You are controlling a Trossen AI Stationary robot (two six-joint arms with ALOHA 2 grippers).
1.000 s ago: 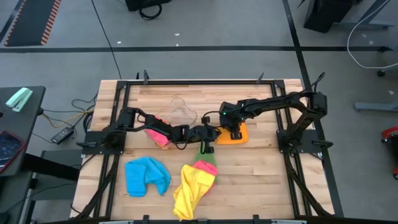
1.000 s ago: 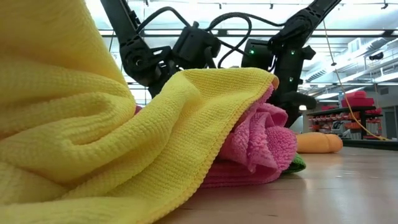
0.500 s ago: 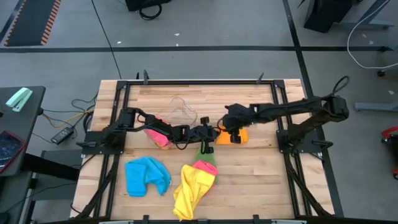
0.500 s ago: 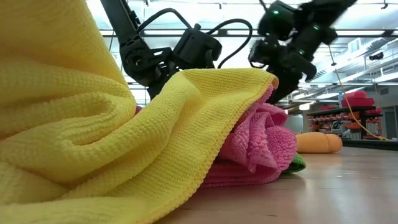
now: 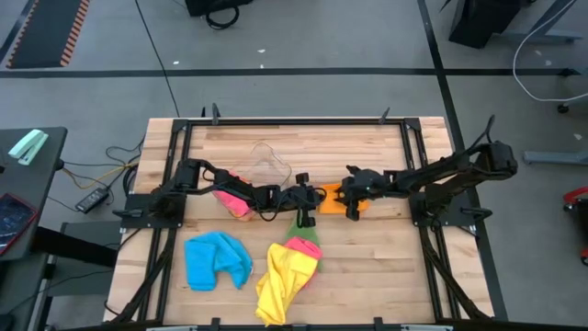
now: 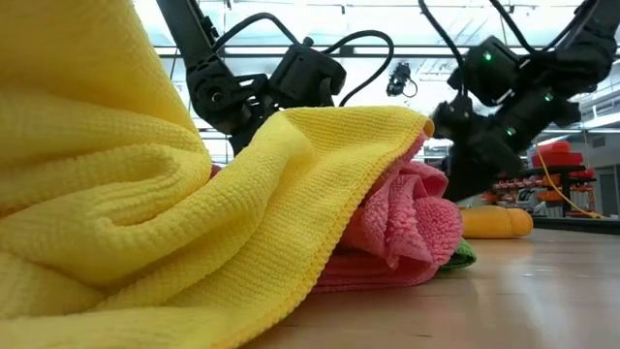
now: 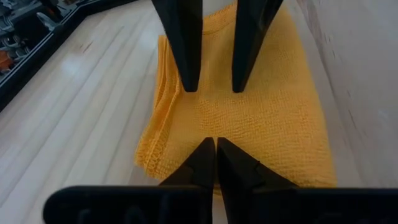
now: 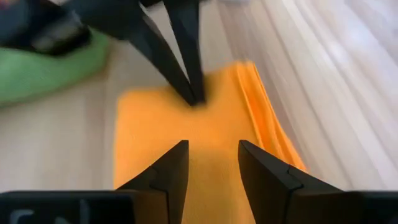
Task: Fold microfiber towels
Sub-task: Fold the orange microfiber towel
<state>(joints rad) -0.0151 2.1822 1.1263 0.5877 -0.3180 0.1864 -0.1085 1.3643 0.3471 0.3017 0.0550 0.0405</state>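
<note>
folded orange towel [image 5: 333,199] lies flat on the wooden surface [image 5: 367,257] at centre, between the two claws. left claw [image 7: 216,144] — fingers pressed together, gripping nothing — has its tips on the towel's near edge. right claw [image 8: 213,149] hovers over the opposite side, fingers parted, empty. green towel [image 5: 303,228], pink towel [image 6: 412,228] and yellow towel [image 5: 280,280] sit heaped nearby — blue towel [image 5: 216,259] lies apart, toward the left arm's side.
</note>
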